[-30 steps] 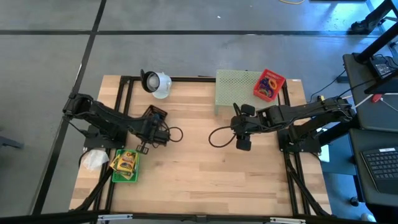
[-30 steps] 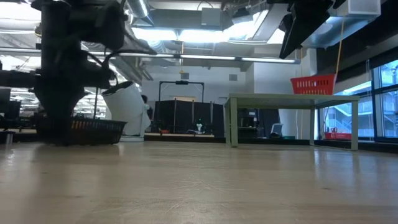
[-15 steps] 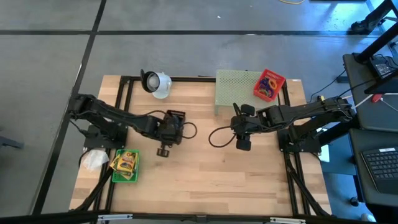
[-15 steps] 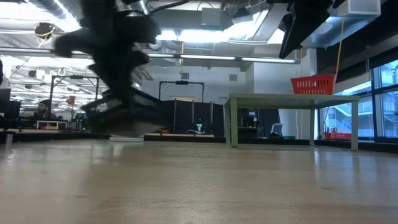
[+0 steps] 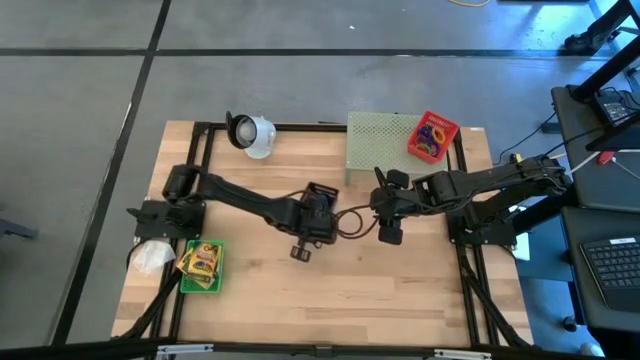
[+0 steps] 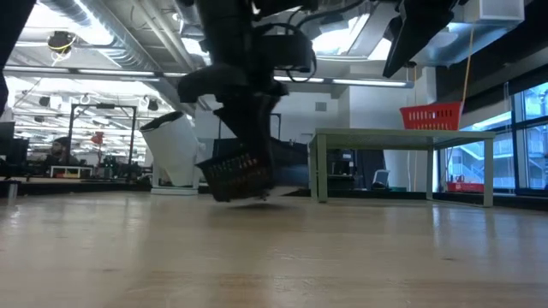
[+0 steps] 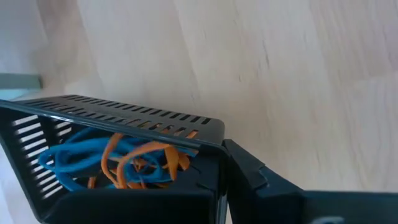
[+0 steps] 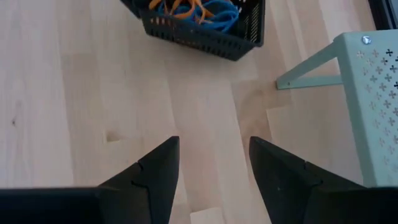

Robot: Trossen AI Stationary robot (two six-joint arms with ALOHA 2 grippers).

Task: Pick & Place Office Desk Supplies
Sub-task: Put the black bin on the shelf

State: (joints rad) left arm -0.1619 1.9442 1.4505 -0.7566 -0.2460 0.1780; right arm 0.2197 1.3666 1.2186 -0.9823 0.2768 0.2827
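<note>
My left gripper is shut on a black slotted basket at the table's middle. The basket holds blue and orange rubber-band loops. It also shows in the low view, tilted, and in the right wrist view. My right gripper is open and empty, a little to the right of the basket, pointing toward it. Yellow-green crayon boxes lie in a green tray at the near left. My left gripper holds the basket by one end wall. One finger lies against the outside of that wall; the other finger is inside the basket. The basket sits tilted in the hold, just above the table or grazing it, I cannot tell which.
A white cup-shaped object lies at the far left. A pale green mesh stand stands at the far right, with a red basket on it. A white crumpled thing lies beside the green tray. A cable loops between the two grippers.
My left gripper has swept from the table's left side toward its right edge to the middle, carrying the black basket along, and now stands close to my right gripper. The basket has tipped on the way.
</note>
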